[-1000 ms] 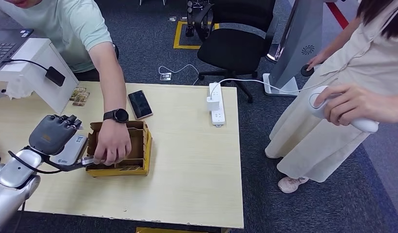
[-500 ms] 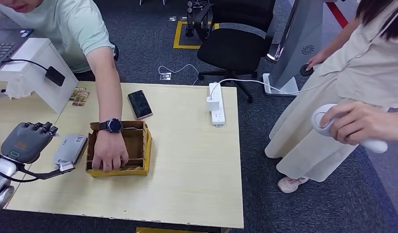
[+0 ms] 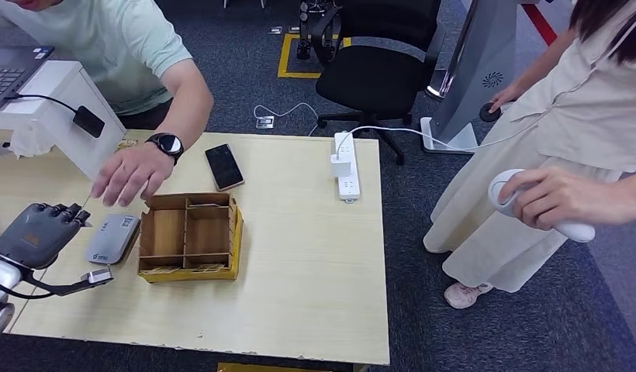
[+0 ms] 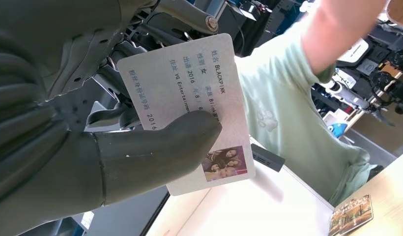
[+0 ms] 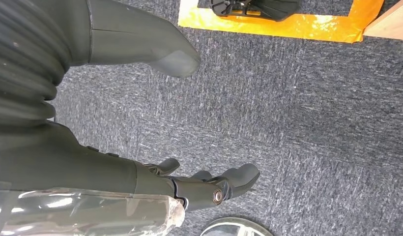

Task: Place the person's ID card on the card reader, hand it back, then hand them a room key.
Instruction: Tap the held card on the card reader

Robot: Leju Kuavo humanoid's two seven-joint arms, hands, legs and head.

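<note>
ID card (image 4: 199, 105) pinched in left hand (image 3: 37, 232), face visible

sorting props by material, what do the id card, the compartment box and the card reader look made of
ID card: glossy plastic, likely; smooth printed face. Compartment box: brown cardboard or thin wood, matte, with slotted dividers and yellow outer sides. Card reader: grey moulded plastic, rounded corners.

The white ID card (image 4: 197, 105), printed with text and a small photo, is pinched in the left hand (image 3: 37, 232). The grey card reader (image 3: 112, 238) lies flat at the frame's lower left.
</note>
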